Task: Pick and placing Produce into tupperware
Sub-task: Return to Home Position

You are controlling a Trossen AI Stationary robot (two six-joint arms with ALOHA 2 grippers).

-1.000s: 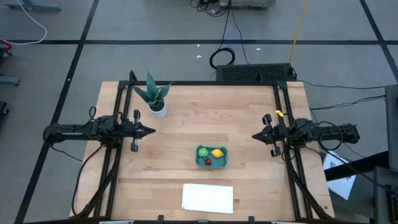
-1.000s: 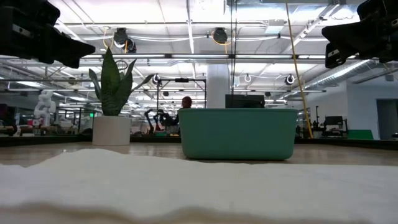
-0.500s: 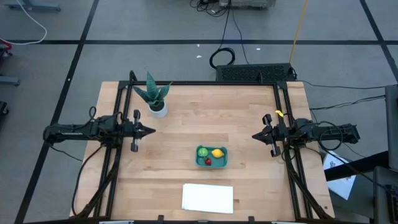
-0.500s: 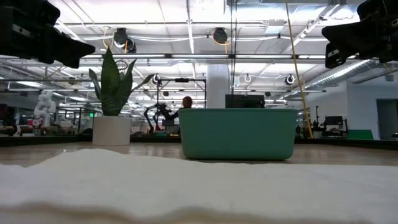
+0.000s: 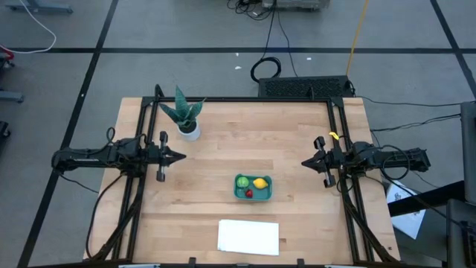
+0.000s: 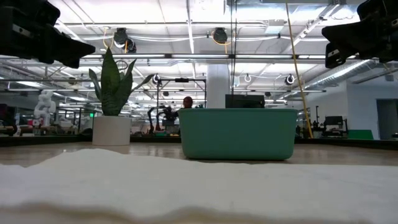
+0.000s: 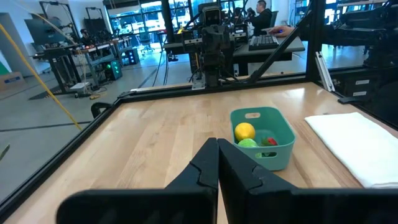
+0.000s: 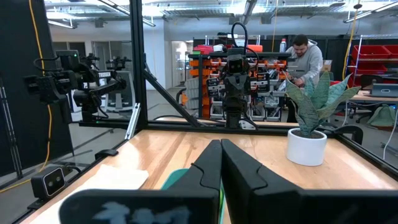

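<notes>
The teal tupperware (image 5: 253, 187) stands on the table's near middle; it also shows in the low view (image 6: 238, 134) and the left wrist view (image 7: 263, 134). Inside it lie the light green round piece (image 5: 242, 182), the yellow lemon (image 5: 259, 183) and the small dark red piece (image 5: 249, 193). My left gripper (image 5: 182, 157) hovers shut at the table's left side, well clear of the tub. My right gripper (image 5: 305, 161) hovers shut at the right side, also apart from it. Both sets of fingertips meet in their wrist views (image 7: 217, 144) (image 8: 221, 146).
A spiky green plant in a white pot (image 5: 187, 117) stands toward the far left. A flat white sheet (image 5: 248, 237) lies at the near edge, in front of the tub. Black rails (image 5: 338, 179) run along both table sides. A person (image 8: 306, 57) works in the room beyond.
</notes>
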